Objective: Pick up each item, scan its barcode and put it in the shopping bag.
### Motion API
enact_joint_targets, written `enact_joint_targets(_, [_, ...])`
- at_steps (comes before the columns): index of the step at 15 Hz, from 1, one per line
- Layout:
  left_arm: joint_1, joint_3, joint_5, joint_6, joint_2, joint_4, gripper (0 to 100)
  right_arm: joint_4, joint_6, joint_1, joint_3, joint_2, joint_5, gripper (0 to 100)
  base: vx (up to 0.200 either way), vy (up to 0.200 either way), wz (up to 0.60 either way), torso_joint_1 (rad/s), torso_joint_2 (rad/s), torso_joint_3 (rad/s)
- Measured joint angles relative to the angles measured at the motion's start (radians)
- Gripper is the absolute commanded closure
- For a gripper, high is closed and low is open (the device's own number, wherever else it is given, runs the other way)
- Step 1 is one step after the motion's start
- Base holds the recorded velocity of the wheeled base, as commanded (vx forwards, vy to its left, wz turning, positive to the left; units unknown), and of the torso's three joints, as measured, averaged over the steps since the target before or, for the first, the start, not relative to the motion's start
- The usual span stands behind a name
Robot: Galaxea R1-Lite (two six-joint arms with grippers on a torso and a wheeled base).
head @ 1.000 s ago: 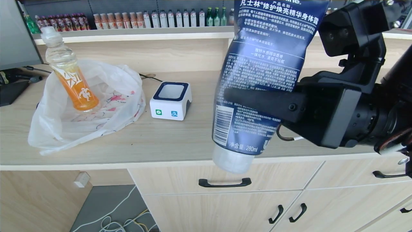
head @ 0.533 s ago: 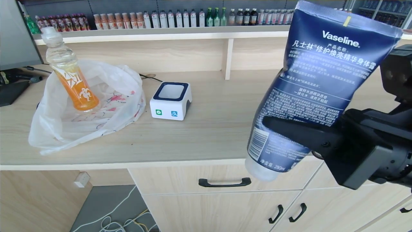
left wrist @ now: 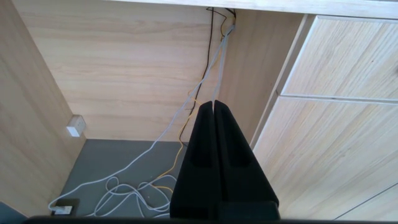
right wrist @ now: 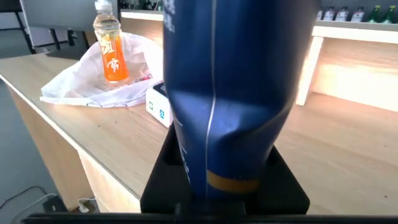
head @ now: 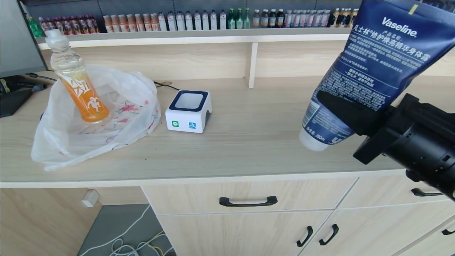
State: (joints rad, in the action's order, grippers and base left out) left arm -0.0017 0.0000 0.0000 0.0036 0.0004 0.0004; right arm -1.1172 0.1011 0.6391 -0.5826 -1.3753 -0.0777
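We see our left tool (left wrist: 214,111) closed on nothing, its two fingers pressed together, low beside the wooden cabinet with loose cables (left wrist: 134,186) on the floor beneath. At the left of the worktop (head: 249,142) the white shopping bag (head: 53,142) lies open with an orange drink bottle (head: 76,85) leaning inside it, and just right of the bag sits the small white scanner (head: 189,111). Farther right, our right tool (head: 341,112) grips the blue lotion tube (head: 380,64) near its cap end, holding it above the worktop, tilted with the cap down, well apart from the scanner.
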Motion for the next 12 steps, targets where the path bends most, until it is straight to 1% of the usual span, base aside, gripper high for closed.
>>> enact_joint_targets(1, [0.000,0.000,0.000,0.000,0.000,0.000,100,-0.036,0.043,0.001,0.004,-0.003,0.028,100,0.000,0.000,0.00,0.000,0.00,0.000])
enact_joint_targets(3, [0.000,0.000,0.000,0.000,0.000,0.000,100,-0.123,0.069,0.001,0.004,-0.027,0.038,100,0.000,0.000,0.00,0.000,0.00,0.000])
enact_joint_targets(6, [0.000,0.000,0.000,-0.002,0.000,0.000,100,-0.340,0.090,-0.020,-0.027,-0.117,0.061,100,0.000,0.000,0.00,0.000,0.00,0.000])
enact_joint_targets(7, [0.000,0.000,0.000,-0.002,0.000,0.000,100,-0.385,0.119,-0.028,-0.050,-0.148,0.079,100,0.000,0.000,0.00,0.000,0.00,0.000])
enact_joint_targets(9, [0.000,0.000,0.000,-0.002,0.000,0.000,100,-0.399,0.138,-0.033,-0.080,-0.186,0.131,100,0.000,0.000,0.00,0.000,0.00,0.000])
enact_joint_targets(11, [0.000,0.000,0.000,-0.001,0.000,0.000,100,-0.426,0.140,-0.029,-0.093,-0.199,0.238,100,0.000,0.000,0.00,0.000,0.00,0.000])
enact_joint_targets(12, [0.000,0.000,0.000,-0.002,0.000,0.000,100,-0.450,0.141,-0.021,-0.083,-0.200,0.271,100,0.000,0.000,0.00,0.000,0.00,0.000])
